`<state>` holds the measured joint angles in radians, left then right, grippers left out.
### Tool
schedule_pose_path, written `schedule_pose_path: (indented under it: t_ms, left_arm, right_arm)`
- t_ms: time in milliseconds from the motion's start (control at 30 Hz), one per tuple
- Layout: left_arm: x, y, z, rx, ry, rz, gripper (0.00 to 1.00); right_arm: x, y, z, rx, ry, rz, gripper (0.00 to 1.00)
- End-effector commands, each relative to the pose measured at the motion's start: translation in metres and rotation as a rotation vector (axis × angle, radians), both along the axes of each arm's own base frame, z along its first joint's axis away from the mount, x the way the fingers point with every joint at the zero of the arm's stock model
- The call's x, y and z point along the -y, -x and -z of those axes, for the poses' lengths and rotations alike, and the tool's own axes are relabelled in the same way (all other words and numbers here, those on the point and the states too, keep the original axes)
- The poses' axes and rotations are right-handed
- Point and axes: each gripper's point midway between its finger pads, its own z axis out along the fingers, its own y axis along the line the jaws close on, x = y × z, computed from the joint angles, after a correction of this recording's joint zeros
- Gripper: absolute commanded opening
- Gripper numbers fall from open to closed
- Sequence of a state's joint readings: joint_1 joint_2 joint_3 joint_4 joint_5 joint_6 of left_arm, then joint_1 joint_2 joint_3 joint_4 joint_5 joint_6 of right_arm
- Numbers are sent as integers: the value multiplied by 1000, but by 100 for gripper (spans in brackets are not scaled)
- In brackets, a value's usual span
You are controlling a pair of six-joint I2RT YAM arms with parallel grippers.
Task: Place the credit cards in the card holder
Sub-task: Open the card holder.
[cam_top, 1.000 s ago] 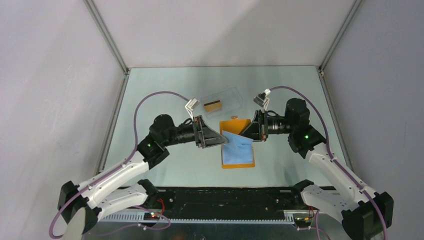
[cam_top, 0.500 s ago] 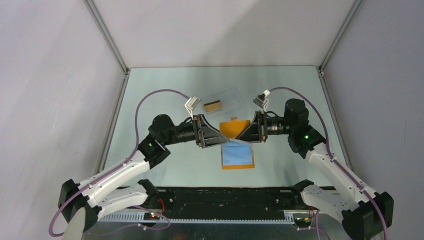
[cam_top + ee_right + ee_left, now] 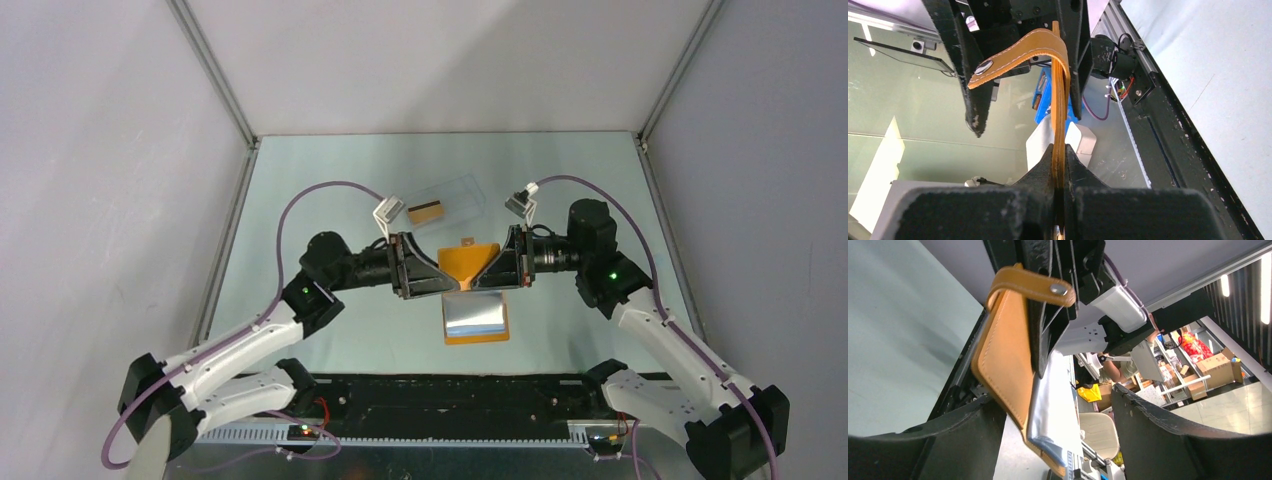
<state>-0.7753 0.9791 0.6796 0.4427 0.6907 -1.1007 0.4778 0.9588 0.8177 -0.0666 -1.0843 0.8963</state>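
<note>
The small, squarish orange-tan folding card holder (image 3: 470, 260) hung half open over mid-surface. Its upper flap was raised between the 2 arms, and its lower half hung in the air above the pale green surface (image 3: 560, 180) with the shiny inner face up. The right gripper (image 3: 1058, 159) had its jaws clamped on the flap's thin edge. The left gripper (image 3: 448, 280) had its jaws spread apart, straddling the flap without pressing it (the right wrist view showed a gap on each side). 1 thin golden-orange credit card (image 3: 425, 211) with a dark stripe lay inside the clear plastic rectangular box (image 3: 455, 195), well apart from both arms and not yet picked up.

The hold looked slender. If the edge slipped, the whole holder would likely fall to the surface. Nothing pinned the lower half, so a pull from the right could drag the whole holder. The left jaws, if they closed, might catch the flap itself.
</note>
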Motion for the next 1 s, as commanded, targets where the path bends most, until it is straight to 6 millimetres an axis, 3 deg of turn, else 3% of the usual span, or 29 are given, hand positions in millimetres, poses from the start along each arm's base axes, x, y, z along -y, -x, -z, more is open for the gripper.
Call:
schedule_pose_path:
  t_ms: [0,200,367,533,967]
  left_arm:
    - [-8,10,4,41,16,10,79]
    - [-26,-1,54,-4,-137,-111,78]
    - [-37,3,65,-9,-157,-154,79]
    - [-35,3,78,-42,-190,-148,79]
    - [-29,4,43,22,-143,-112,79]
  right_arm:
    - [2,0,-14,41,-20,8,0]
    - [4,-2,-13,33,-13,22,0]
    - [4,-4,-10,27,-5,33,0]
    - [4,-4,-11,26,-10,29,0]
    - [4,-2,-4,23,13,25,0]
